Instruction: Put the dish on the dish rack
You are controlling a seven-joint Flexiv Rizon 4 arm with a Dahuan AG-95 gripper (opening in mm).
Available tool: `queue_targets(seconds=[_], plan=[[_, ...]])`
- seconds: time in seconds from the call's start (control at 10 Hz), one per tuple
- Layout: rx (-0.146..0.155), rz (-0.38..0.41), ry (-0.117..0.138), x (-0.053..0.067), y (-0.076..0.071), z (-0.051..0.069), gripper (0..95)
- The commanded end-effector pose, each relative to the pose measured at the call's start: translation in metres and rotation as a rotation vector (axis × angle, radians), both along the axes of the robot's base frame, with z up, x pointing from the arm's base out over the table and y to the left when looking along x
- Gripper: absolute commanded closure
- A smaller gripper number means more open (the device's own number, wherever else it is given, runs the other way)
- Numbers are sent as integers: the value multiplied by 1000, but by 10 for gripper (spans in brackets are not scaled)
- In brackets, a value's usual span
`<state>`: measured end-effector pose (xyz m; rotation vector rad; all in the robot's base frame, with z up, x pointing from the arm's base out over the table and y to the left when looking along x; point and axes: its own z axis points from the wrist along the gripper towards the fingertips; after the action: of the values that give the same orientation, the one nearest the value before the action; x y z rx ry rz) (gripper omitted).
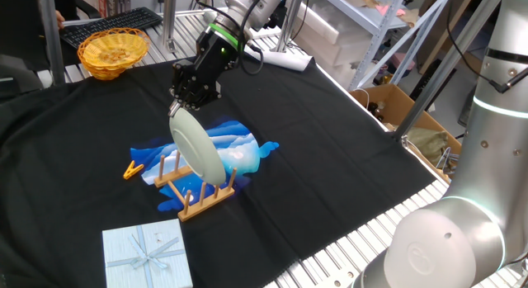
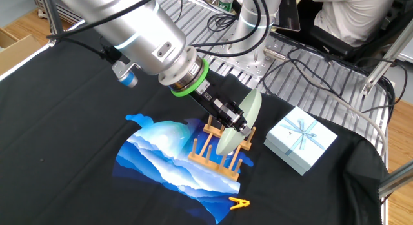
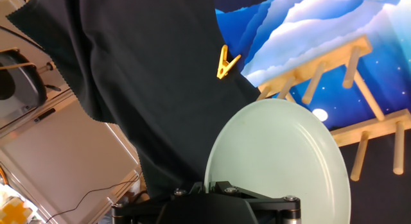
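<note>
The dish [image 1: 198, 144] is a pale green-white round plate, held on edge and tilted. My gripper [image 1: 188, 95] is shut on its upper rim. The plate's lower edge is above the pegs of the wooden dish rack [image 1: 191, 191], which stands on a blue-and-white printed cloth. In the other fixed view the dish [image 2: 239, 121] leans over the rack [image 2: 219, 154], with the gripper [image 2: 233, 120] at its rim. In the hand view the dish [image 3: 282, 160] fills the lower middle, the rack [image 3: 334, 95] lies beyond it, and the fingertips are hidden behind the gripper body.
An orange clothespin [image 1: 132, 169] lies on the black cloth left of the rack. A pale blue gift box [image 1: 147, 255] sits near the front edge. A yellow wicker basket [image 1: 111, 51] stands at the back left. The blue printed cloth [image 1: 239, 148] lies under the rack.
</note>
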<state>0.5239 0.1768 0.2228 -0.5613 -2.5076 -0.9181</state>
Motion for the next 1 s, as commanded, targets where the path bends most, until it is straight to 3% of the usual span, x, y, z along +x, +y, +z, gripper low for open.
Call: queue_targets(seconds=[0.1, 1.0], plan=[[0, 6, -1, 0, -1, 0, 950], [38, 29, 3, 1, -4, -1, 950]])
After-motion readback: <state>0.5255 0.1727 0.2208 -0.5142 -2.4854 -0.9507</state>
